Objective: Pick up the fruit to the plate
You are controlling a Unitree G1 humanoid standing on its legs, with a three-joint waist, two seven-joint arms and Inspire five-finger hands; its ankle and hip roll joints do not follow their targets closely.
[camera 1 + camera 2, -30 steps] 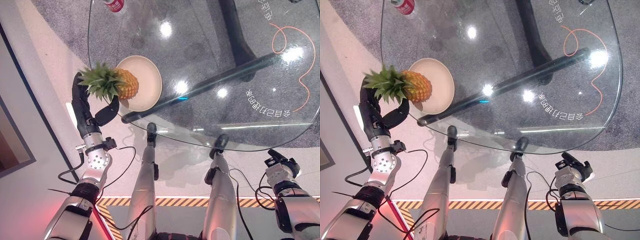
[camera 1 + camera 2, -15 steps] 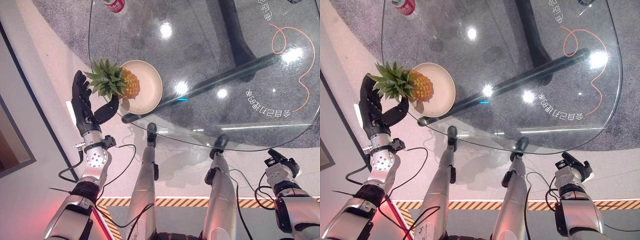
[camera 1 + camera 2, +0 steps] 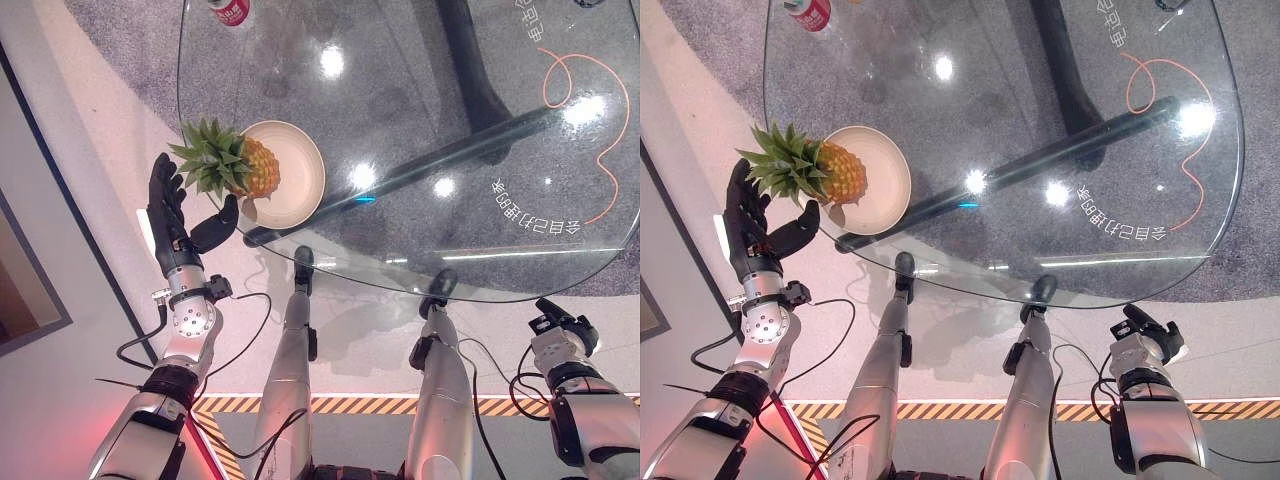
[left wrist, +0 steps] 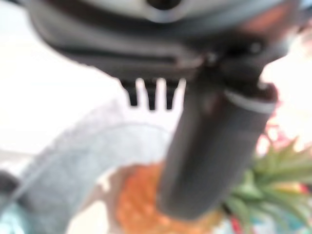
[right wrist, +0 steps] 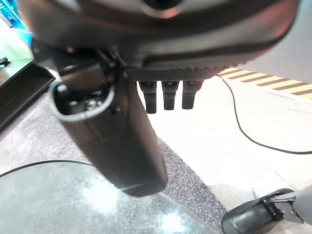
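Observation:
A pineapple [image 3: 256, 169] lies on its side on the left part of a cream plate [image 3: 300, 180], its green crown [image 3: 208, 160] sticking out past the plate's left rim. My left hand [image 3: 170, 207] stands open just left of the crown, fingers straight and apart from the fruit, thumb [image 4: 209, 151] pointing toward the plate. In the left wrist view the orange body [image 4: 141, 204] and leaves [image 4: 263, 190] show past the thumb. My right hand [image 3: 560, 330] hangs open below the table's near right edge, holding nothing.
The plate rests near the left rim of a round glass table [image 3: 420, 230]. A clear bottle with a red label [image 3: 228, 10] stands at the table's far left edge. A dark table frame bar [image 3: 450, 150] shows through the glass, and an orange line is printed on the glass.
My left hand is open beside the pineapple and has barely moved. The pineapple has settled onto the plate's left side.

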